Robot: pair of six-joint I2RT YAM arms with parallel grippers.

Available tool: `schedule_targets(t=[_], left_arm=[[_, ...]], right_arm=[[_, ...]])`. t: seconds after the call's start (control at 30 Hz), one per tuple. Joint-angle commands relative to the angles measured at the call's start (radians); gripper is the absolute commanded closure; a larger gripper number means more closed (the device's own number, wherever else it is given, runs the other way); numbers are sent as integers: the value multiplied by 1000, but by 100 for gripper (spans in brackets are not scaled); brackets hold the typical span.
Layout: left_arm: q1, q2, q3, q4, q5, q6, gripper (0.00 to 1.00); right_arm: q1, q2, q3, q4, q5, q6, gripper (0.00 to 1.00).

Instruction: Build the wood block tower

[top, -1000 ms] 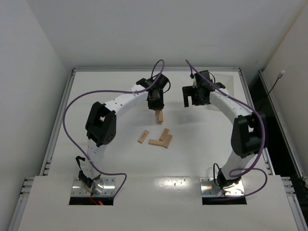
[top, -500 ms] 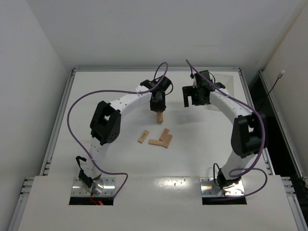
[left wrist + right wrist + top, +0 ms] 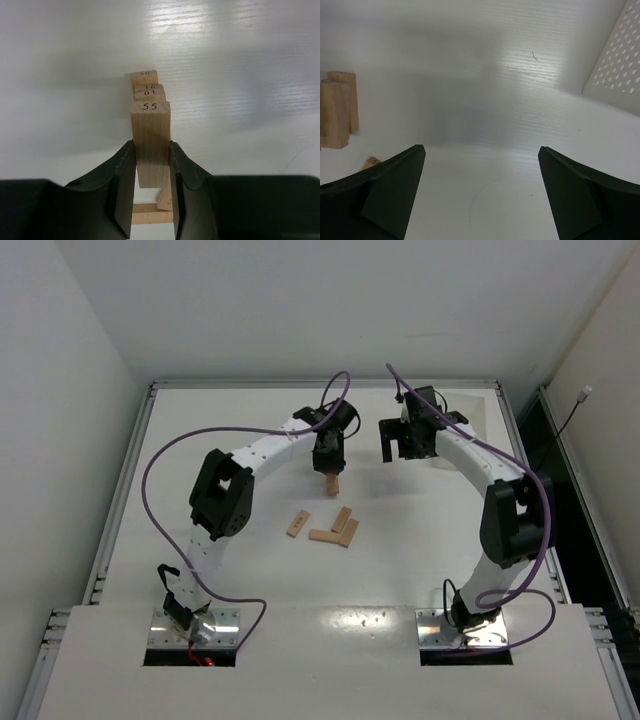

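Left gripper (image 3: 151, 146) has its jaws clamped on the block marked 55 (image 3: 150, 132), right at the tower (image 3: 332, 481), frame center. Right gripper (image 3: 481, 148) jaws wide open; loose wood blocks (image 3: 333, 528) off to the left on the tabletop (image 3: 440, 550).

1. The wood block (image 3: 150, 127) clamped in the left claw (image 3: 151, 152) carries "55" in dark printed digits on its small end face, the one turned toward the left wrist camera.
2. In the tower (image 3: 146, 79) just behind it, the nearest end face shows two dark digits, a 0 and a 1. Whether they read "01" or "10" cannot be told.
3. The end face directly beyond that one shows digits that look like "16", with their lower part cut off by the face in front.
4. The farthest end face also bears two small digits, too faint to read with certainty.
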Motion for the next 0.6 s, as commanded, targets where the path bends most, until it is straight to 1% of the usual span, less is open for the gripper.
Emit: schedule_targets(t=[0.0, 0.43, 0.5, 0.53, 0.57], left_arm=[[-6, 14, 41, 12, 10, -11, 100], [-6, 33, 41, 21, 29, -1, 99], [-6, 33, 41, 30, 29, -1, 92], [-6, 33, 41, 30, 29, -1, 84], [-6, 33, 41, 30, 38, -1, 82]], right_arm=[[-2, 0, 13, 15, -3, 16, 6], [-2, 9, 13, 15, -12, 16, 6], [-2, 9, 13, 15, -12, 16, 6], [-2, 9, 13, 15, -12, 16, 6], [-2, 9, 13, 15, -12, 16, 6]])
